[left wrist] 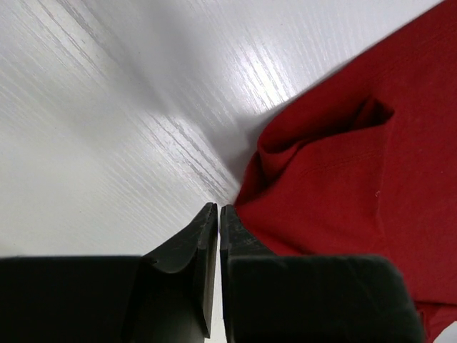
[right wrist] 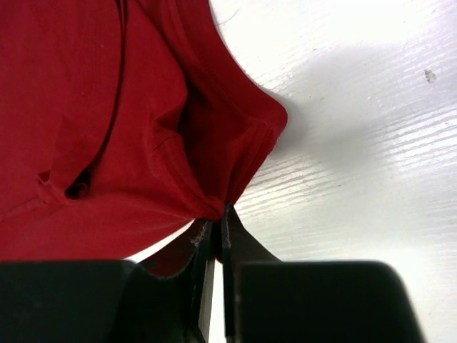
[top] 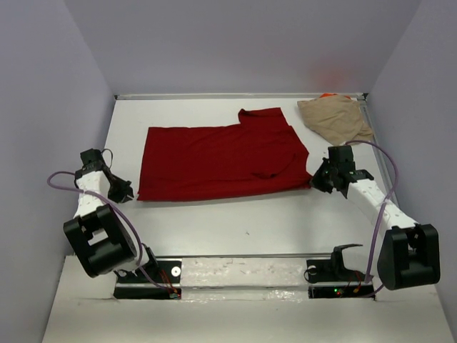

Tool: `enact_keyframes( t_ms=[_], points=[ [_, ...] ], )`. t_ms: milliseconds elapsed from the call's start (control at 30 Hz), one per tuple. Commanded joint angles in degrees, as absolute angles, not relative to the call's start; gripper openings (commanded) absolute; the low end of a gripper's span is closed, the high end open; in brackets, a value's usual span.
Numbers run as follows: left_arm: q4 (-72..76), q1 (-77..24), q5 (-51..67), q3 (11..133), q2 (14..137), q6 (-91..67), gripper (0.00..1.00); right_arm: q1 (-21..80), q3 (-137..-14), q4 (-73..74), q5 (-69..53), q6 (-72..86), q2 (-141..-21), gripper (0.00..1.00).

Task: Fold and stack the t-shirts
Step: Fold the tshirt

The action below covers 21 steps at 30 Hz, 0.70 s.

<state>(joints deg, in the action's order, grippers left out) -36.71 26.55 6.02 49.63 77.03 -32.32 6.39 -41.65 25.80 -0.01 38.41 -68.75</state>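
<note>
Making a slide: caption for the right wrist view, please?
Right gripper, jaws shut on a bunched edge of the dark red t-shirt, over the white table.

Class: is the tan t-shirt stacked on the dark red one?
No, the tan t-shirt lies crumpled in the far right corner, beside the dark red t-shirt.

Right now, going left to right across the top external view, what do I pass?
Black-and-white left arm → flat dark red cloth t-shirt → crumpled tan cloth t-shirt. I left out the right arm and the bright orange fabric sliver, since both overlap the tan shirt sideways.
</note>
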Motion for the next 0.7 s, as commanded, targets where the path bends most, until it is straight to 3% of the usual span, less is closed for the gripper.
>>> enact_keyframes(
  t_ms=[0, 67, 100, 133, 200, 300, 533, 667],
  points=[
    [-37.0, 27.2, 7.2, 49.6, 77.5, -31.4, 0.22, 6.2, -44.1, 26.0, 1.1, 36.4, -70.2, 0.16],
    [-36.7, 27.2, 8.6, 49.1, 78.0, -31.3, 0.28, 6.2, -43.9, 25.8, 1.1, 36.4, -70.1, 0.29],
    [-36.7, 27.2, 9.2, 48.8, 78.4, -31.3, 0.48, 6.2, -44.1, 25.8, 1.1, 36.1, -70.1, 0.34],
    [-36.7, 27.2, 9.7, 48.6, 78.4, -31.5, 0.59, 6.2, -44.2, 25.8, 1.1, 35.9, -70.4, 0.43],
    [-36.9, 27.2, 10.4, 48.7, 78.4, -31.7, 0.80, 6.2, -44.6, 25.8, 1.3, 35.3, -70.8, 0.51],
    [-37.7, 27.2, 9.1, 49.7, 77.5, -31.8, 0.98, 6.2, -44.8, 25.6, 1.6, 34.9, -71.1, 0.60],
    [-37.4, 26.9, 4.8, 54.2, 76.1, -32.0, 0.99, 8.9, -48.9, 25.5, 7.8, 31.2, -71.2, 0.64],
    [-35.5, 22.7, 0.6, 59.5, 77.0, -32.1, 0.99, 10.1, -56.6, 25.0, 5.8, 25.7, -79.0, 0.64]
  ],
)
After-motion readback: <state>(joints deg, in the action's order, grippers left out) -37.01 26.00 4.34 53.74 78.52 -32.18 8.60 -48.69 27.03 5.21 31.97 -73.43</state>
